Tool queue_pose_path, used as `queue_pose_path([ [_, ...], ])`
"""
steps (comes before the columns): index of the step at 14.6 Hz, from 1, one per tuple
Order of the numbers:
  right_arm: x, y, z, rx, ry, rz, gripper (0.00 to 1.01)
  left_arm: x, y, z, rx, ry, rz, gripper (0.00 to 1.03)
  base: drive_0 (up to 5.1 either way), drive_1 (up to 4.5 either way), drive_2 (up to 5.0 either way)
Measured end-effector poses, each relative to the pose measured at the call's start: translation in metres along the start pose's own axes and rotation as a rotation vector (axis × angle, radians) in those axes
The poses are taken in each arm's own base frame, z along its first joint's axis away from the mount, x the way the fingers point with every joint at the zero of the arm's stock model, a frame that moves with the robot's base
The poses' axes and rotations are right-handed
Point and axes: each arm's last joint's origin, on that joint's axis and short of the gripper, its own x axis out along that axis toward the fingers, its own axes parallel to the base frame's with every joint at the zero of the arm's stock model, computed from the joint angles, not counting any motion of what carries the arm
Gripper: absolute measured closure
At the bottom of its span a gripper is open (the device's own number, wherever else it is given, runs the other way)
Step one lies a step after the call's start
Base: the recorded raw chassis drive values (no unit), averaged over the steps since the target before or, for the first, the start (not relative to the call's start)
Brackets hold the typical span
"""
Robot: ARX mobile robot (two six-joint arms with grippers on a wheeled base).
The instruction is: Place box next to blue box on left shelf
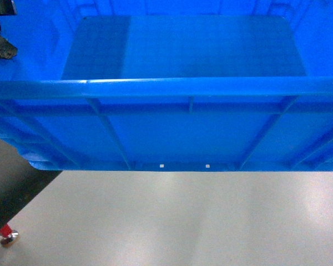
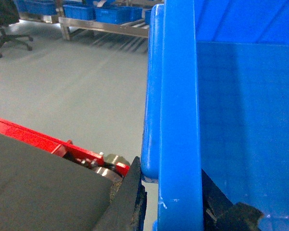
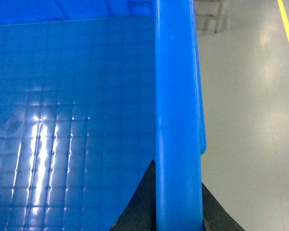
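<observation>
Crate (image 1: pixel 177 119) carried above floor, left gripper (image 2: pixel 176 202) and right gripper (image 3: pixel 178 211) each pinching a rim; shelf (image 2: pixel 106 26) far off, placing not yet done.

one large blue box (image 1: pixel 172 119), one office chair (image 2: pixel 7 26), two end effectors (image 2: pixel 176 211) (image 3: pixel 178 211).

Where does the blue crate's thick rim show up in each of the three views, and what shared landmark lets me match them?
Head: the rim runs as a horizontal band across the full width, above the ribbed outer wall.
Left wrist: the rim is a vertical band right of centre, with the left pincer clamped across it at the bottom.
Right wrist: the rim is a vertical band right of centre, with the right pincer astride it.
Shared landmark: the grey floor.
</observation>
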Motion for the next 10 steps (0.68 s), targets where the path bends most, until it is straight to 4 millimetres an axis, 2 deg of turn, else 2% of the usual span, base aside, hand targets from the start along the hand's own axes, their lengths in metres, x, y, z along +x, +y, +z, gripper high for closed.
queue_pose_path([
  [6, 0.0, -0.0001, 0.0, 0.0, 0.0, -0.002, 0.93, -0.0001, 0.0, 0.0001, 0.0, 0.0, -0.001, 0.86, -1.5, -1.53, -1.5],
  [10, -0.0017, -0.0004, 0.0014, 0.001, -0.008, -0.003, 0.93, -0.0011, -0.0008, 0.0008, 0.0, -0.005, -0.004, 0.86, 0.0, 4.17, -4.1],
])
